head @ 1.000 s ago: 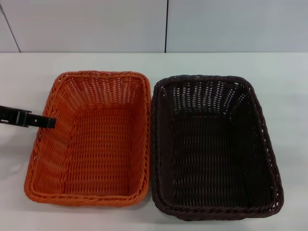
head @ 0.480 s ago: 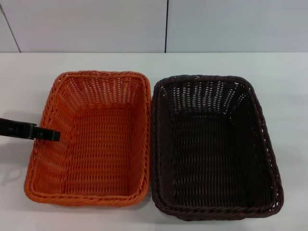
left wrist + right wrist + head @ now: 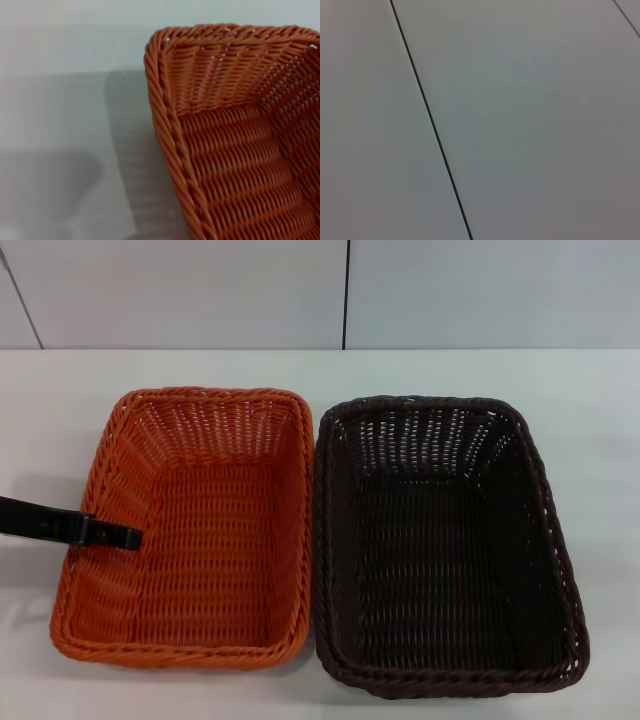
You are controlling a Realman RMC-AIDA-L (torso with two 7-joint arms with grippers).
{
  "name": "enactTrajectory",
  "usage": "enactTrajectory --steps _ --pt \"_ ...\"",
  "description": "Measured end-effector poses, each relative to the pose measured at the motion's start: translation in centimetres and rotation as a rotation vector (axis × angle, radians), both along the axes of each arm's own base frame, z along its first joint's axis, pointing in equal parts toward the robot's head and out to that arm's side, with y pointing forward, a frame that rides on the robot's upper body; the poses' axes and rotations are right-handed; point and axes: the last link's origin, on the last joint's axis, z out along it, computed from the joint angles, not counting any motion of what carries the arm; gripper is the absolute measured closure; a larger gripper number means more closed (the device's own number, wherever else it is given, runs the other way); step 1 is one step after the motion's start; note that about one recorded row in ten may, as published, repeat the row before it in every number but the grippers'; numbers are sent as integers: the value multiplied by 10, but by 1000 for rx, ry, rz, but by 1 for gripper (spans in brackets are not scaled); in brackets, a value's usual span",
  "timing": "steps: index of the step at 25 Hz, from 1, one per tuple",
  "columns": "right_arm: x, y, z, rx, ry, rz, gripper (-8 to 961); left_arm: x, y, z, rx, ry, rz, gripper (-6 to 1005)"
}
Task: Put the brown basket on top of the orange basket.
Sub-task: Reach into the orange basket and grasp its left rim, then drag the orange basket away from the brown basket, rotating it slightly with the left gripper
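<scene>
Head view: brown basket (image 3: 447, 545) and orange basket (image 3: 190, 530) side by side mid-surface (image 3: 590, 390), rims touching; left pincer (image 3: 110, 535) (grip state cannot be told) over orange basket's left rim.

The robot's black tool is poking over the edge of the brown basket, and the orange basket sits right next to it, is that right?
Not quite. The head view shows the left tool reaching over the outer rim of the orange basket, not the brown one. The brown basket sits right beside it on the table, and no tool is touching it.
</scene>
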Motion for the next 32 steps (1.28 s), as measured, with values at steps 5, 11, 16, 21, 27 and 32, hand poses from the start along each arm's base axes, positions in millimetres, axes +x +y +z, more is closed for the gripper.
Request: enactTrajectory --steps 5,11,16,21,27,32 --pt "1 2 1 -5 1 -10 428 2 1 -3 -6 -4 3 277" --pt "4 1 3 -3 2 -20 428 3 3 -1 3 -10 15 439" --pt "6 0 5 1 1 -27 428 7 5 -1 -1 -16 13 661" --pt "8 0 5 -2 2 -34 428 8 6 0 4 -18 17 761" --pt "8 2 5 -10 5 -41 428 8 9 8 42 -23 17 770" --pt "6 4 6 -8 -7 -42 428 8 13 20 86 -38 18 774"
